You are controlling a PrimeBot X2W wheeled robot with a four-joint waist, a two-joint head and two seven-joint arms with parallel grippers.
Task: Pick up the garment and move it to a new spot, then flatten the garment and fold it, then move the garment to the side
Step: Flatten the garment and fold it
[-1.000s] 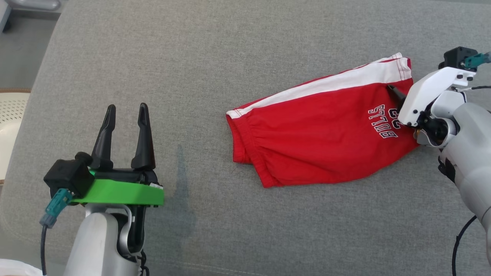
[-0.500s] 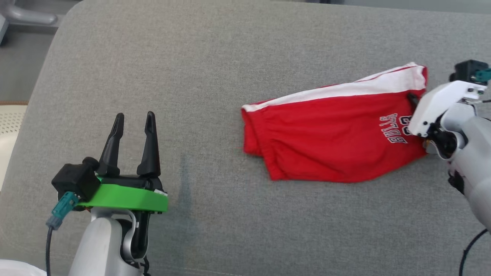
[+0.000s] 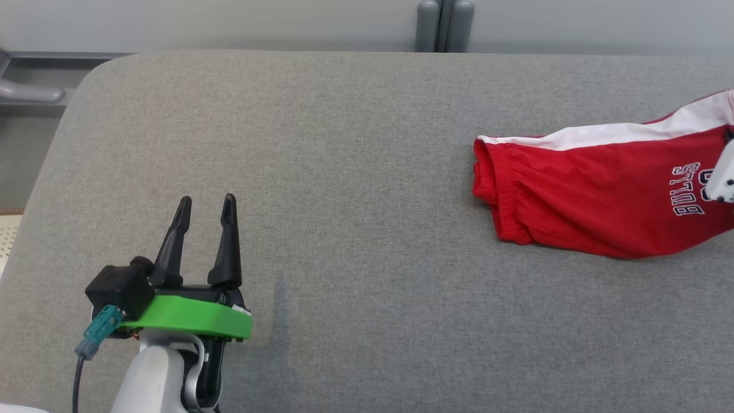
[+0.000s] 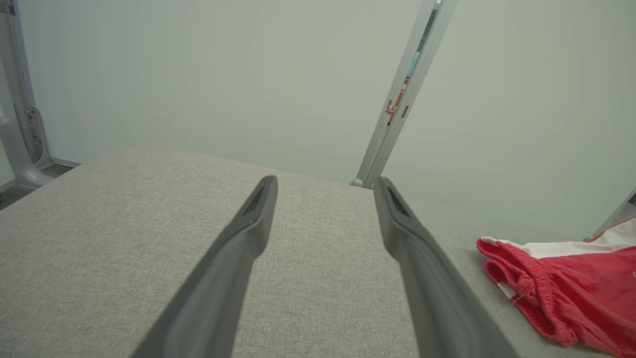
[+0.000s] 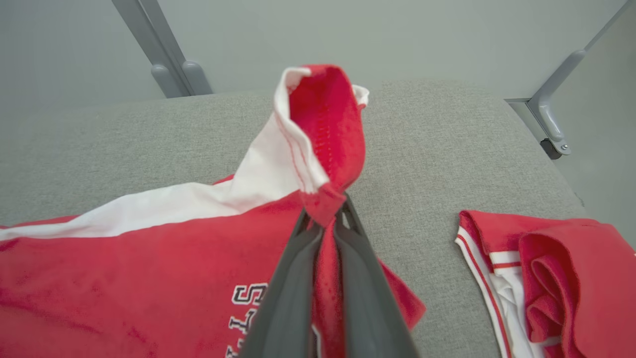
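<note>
The garment (image 3: 590, 195) is a pair of red shorts with a white side stripe and white lettering. It lies stretched out on the grey cushion (image 3: 367, 172) at the far right of the head view. My right gripper (image 5: 325, 209) is shut on the leg hem, which bunches up above its fingertips. Its white wrist cover (image 3: 723, 175) shows at the right edge of the head view. My left gripper (image 3: 207, 201) hovers open and holding nothing over the cushion's near left, well away from the garment (image 4: 566, 278).
A second red and white cloth (image 5: 546, 278) lies bunched on the cushion beside the held hem. Grey posts (image 3: 438, 26) stand behind the cushion's far edge. The cushion's rounded left corner (image 3: 86, 97) drops to the floor.
My right gripper has shut on the hem and dragged the garment to the right, away from the left gripper. The head camera has tilted up. The left gripper stays open.
</note>
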